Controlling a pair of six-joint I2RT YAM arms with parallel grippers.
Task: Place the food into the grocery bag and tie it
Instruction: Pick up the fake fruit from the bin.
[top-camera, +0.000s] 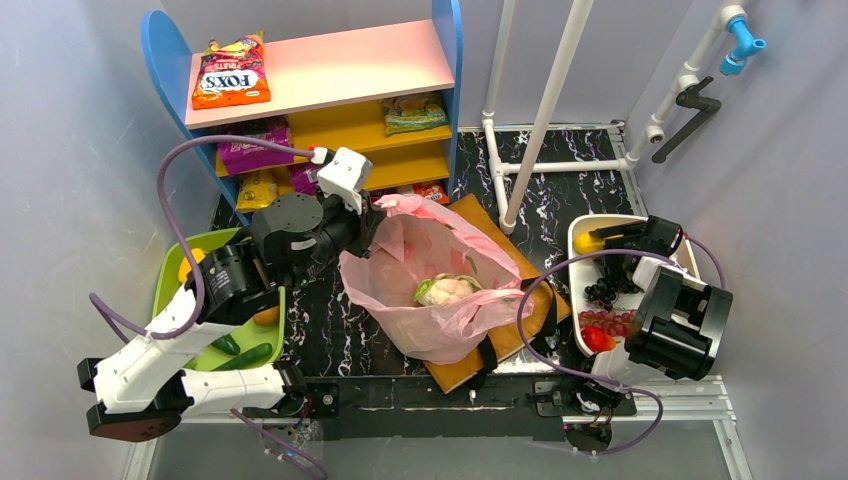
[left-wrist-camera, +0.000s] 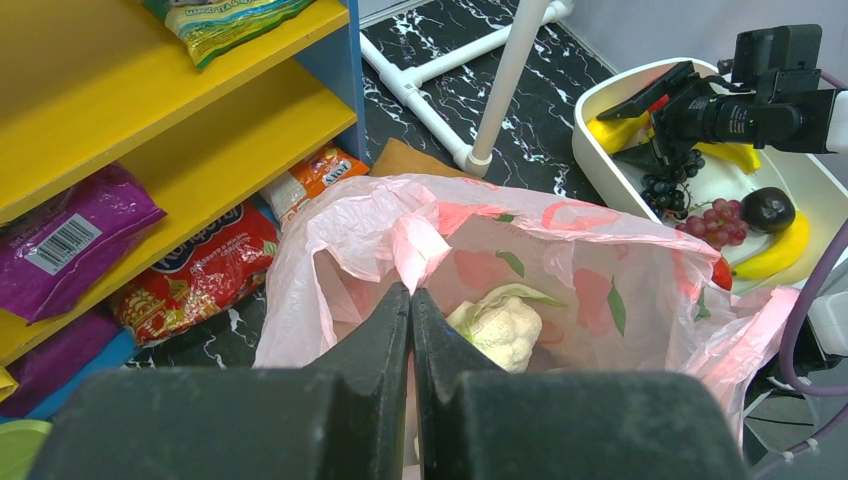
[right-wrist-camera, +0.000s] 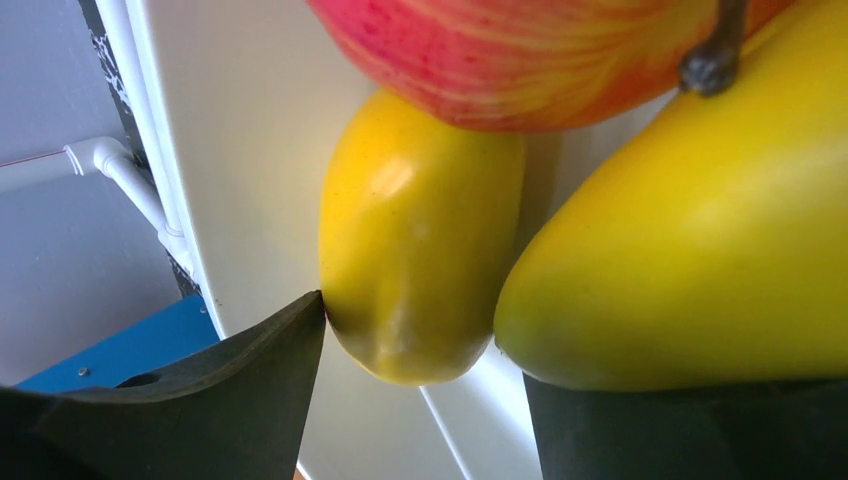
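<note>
Pink grocery bag (left-wrist-camera: 600, 270) rim pinched in left claw (left-wrist-camera: 411, 292); right claw (right-wrist-camera: 425, 345) spread, straddling yellow fruit (right-wrist-camera: 420, 220).

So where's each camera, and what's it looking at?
Top external: above and behind the arms, looking down; both arms show, left gripper at the pink bag, right gripper in the white tray.
Left wrist: over the bag's rim, facing the tray; shut fingers pinch the plastic.
Right wrist: inside the tray, facing yellow fruit between its open fingers.
Shared: top and left wrist see the cauliflower.
</note>
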